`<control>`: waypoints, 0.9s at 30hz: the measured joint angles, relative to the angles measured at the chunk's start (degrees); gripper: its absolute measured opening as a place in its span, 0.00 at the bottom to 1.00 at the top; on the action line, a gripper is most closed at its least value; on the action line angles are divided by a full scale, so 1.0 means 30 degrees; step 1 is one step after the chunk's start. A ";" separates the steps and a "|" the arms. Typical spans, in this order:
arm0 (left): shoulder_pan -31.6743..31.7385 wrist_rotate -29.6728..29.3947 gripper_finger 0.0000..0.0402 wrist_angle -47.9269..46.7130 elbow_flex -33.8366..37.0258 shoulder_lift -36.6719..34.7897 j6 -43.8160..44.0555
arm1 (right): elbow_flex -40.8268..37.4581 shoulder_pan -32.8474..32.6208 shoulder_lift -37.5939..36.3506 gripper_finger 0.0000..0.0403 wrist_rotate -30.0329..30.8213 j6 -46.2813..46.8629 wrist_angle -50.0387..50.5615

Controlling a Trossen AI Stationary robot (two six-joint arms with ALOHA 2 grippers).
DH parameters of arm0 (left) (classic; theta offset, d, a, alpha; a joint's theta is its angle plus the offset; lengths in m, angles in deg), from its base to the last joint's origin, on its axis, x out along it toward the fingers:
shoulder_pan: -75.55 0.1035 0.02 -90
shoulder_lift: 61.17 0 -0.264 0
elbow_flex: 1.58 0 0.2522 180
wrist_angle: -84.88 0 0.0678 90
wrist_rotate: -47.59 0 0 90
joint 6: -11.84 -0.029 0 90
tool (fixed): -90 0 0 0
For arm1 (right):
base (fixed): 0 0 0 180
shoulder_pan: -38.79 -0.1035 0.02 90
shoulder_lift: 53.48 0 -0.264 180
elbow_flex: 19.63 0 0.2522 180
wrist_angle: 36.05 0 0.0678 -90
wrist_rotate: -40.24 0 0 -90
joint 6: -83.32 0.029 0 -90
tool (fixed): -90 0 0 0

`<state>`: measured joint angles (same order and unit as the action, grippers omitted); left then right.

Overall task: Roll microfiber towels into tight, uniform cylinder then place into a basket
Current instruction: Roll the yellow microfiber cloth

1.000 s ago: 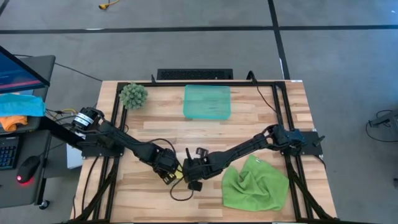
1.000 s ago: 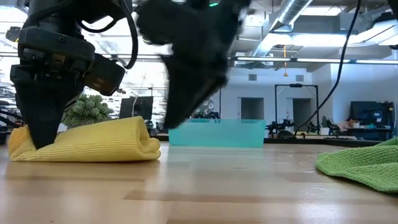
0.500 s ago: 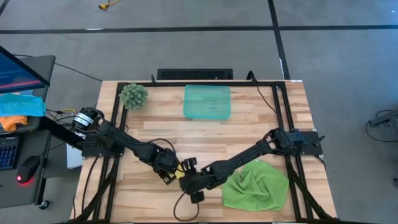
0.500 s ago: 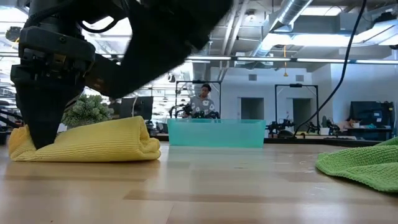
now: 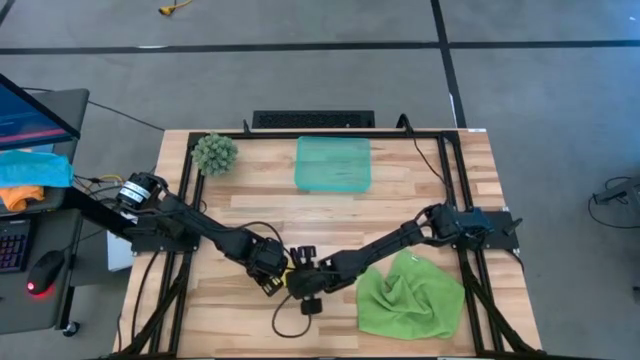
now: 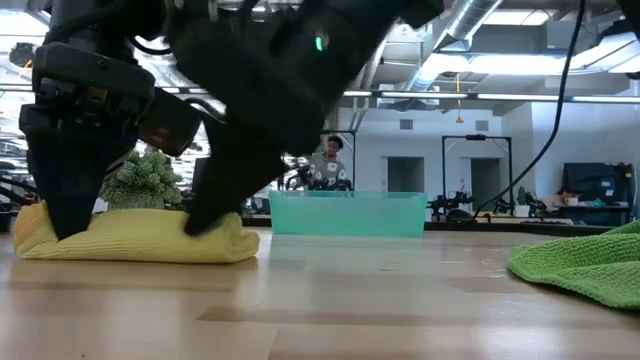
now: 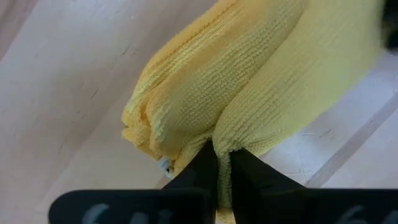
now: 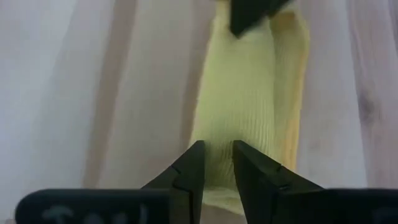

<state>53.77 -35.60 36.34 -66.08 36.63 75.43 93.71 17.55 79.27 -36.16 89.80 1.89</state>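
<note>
On the wooden desk (image 5: 400, 205), well short of the teal basket (image 5: 333, 163), the rolled yellow microfiber towel (image 6: 140, 236) lies lengthwise between two hands: the left hand (image 7: 222, 163) pinching one end, the right hand (image 8: 217, 163) straddling the other, part-spread.

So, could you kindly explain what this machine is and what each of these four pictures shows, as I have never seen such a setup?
It is a robot with two dark jointed arms at a wooden table. One picture looks straight down, one looks level across the tabletop, and two come from cameras on the wrists. On the table lie a folded bright yellow cloth, a crumpled light green cloth, a shallow translucent teal plastic basket and a round green potted plant. The left gripper is shut, pinching one end of the yellow cloth. The right gripper is at the other end, its jaws slightly apart around the fabric.
</note>
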 joint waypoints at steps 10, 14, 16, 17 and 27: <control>0.0007 0.0467 0.07 0.0007 0.0007 0.0022 -0.0786 | 0.0015 0.0375 0.0395 0.27 -0.0066 0.1006 0.0796; 0.0007 0.0669 0.10 0.0007 0.0015 0.0036 -0.0674 | -0.0003 0.0367 0.0416 0.27 -0.0076 0.1050 0.0856; 0.0007 0.0796 0.13 0.0007 0.0022 0.0044 -0.0844 | -0.0003 0.0367 0.0424 0.27 -0.0083 0.1050 0.0869; 0.0007 0.0810 0.14 0.0007 0.0022 0.0044 -0.1016 | -0.0008 0.0367 0.0424 0.27 -0.0106 0.1050 0.0875; 0.0100 0.1400 0.33 0.0177 0.0022 0.0058 -0.2601 | -0.0037 0.0370 0.0446 0.27 -0.0448 0.1208 0.0872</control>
<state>54.07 -31.40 36.87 -66.01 36.80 67.63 93.60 18.66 80.60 -37.51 93.42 4.50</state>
